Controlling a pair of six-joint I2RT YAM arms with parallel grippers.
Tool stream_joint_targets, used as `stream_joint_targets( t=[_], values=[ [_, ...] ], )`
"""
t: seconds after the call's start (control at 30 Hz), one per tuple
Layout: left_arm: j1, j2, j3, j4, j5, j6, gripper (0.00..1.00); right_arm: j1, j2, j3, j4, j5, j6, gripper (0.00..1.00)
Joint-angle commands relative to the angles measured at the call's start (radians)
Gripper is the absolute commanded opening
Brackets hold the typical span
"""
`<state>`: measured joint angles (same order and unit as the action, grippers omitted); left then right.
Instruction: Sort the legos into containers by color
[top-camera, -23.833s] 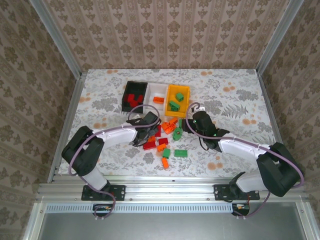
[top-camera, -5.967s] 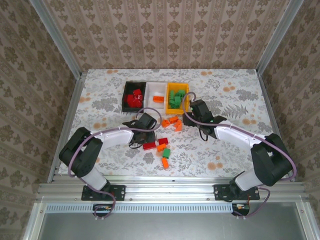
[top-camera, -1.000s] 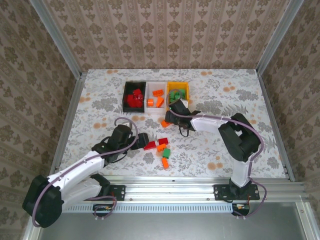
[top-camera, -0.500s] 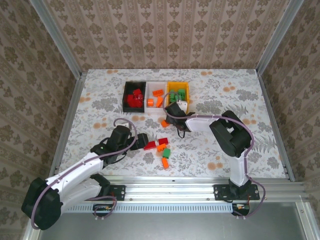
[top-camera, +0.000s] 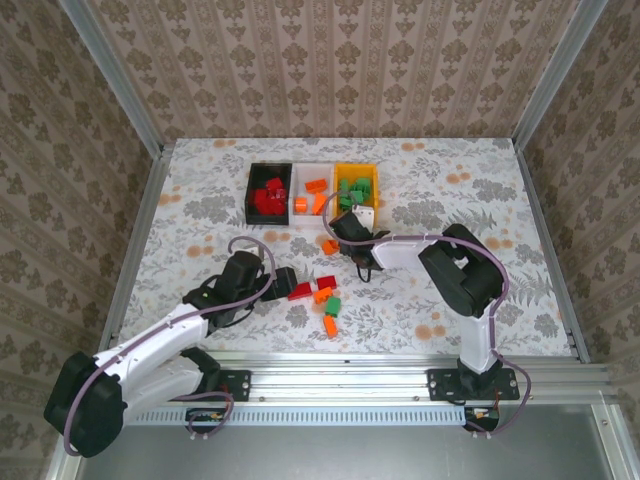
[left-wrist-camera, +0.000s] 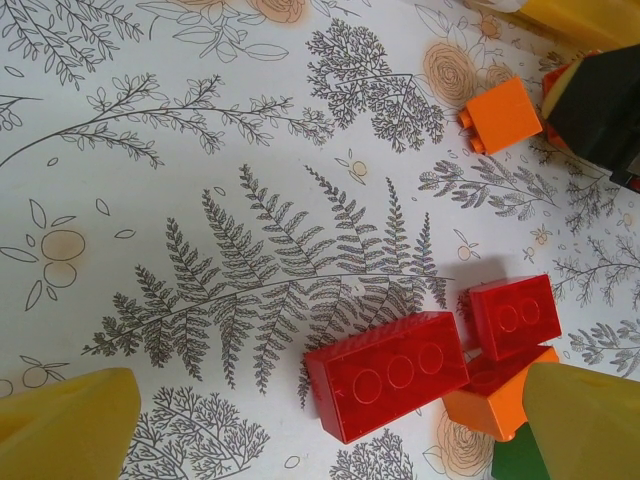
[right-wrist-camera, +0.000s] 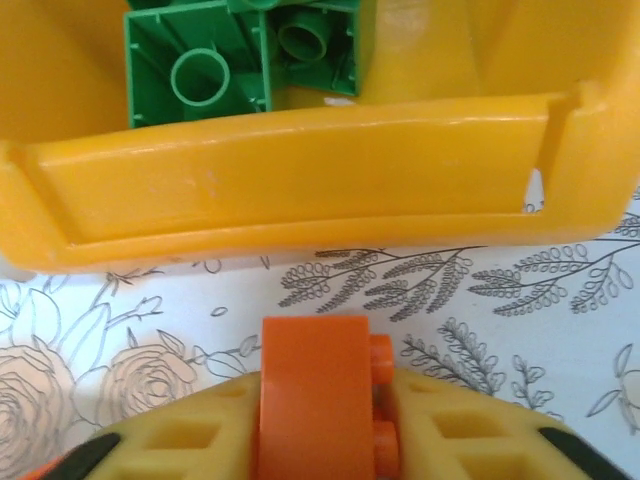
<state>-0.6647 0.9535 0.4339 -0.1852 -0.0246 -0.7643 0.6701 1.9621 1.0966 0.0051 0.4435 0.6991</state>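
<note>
1. Containers. The black bin (top-camera: 251, 195), the white bin (top-camera: 313, 167) and the yellow bin (right-wrist-camera: 300, 190) stand in their row at the far side of the table (top-camera: 460, 200), in the same place as a second ago. Red bricks lie in the black one, orange in the white, green in the yellow.

2. Right gripper (right-wrist-camera: 322, 432). A second ago its jaws stood apart in front of the yellow bin. They are now clamped on an orange brick (right-wrist-camera: 315, 370), which stands between the two fingers just short of that bin's near wall. I cannot tell whether the brick has left the table yet. I judge the pick made and the carry still to do. The brick belongs in the white bin next door, not in the yellow one straight ahead, so a sideways move is needed before release.

3. Left gripper (left-wrist-camera: 325, 428). Spread fully and holding nothing, it is poised over a long red brick (left-wrist-camera: 385, 385). A small red brick (left-wrist-camera: 512, 315) lies just beside that one.

4. A few loose bricks remain mid-table, so sorting is well along but unfinished.
</note>
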Motion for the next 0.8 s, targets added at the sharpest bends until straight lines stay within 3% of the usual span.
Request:
stream_joint_targets(
  t=[0.0, 0.13, 0.4, 0.77],
  values=[
    [0.010, -0.019, -0.015, 0.000, 0.002, 0.004, 1.00, 0.004, -0.058, -0.024, -0.001, 0.034, -0.036, 0.24],
    [0.014, -0.051, 0.004, -0.044, -0.012, 0.024, 1.00, 0.039, -0.140, -0.042, 0.000, 0.070, -0.102, 0.18],
    [0.080, -0.097, 0.042, -0.094, -0.038, 0.049, 1.00, 0.081, -0.273, -0.016, -0.036, 0.024, -0.188, 0.16],
    [0.183, -0.203, 0.029, -0.090, -0.126, -0.083, 1.00, 0.081, -0.181, 0.234, -0.103, -0.170, -0.288, 0.17]
  ],
)
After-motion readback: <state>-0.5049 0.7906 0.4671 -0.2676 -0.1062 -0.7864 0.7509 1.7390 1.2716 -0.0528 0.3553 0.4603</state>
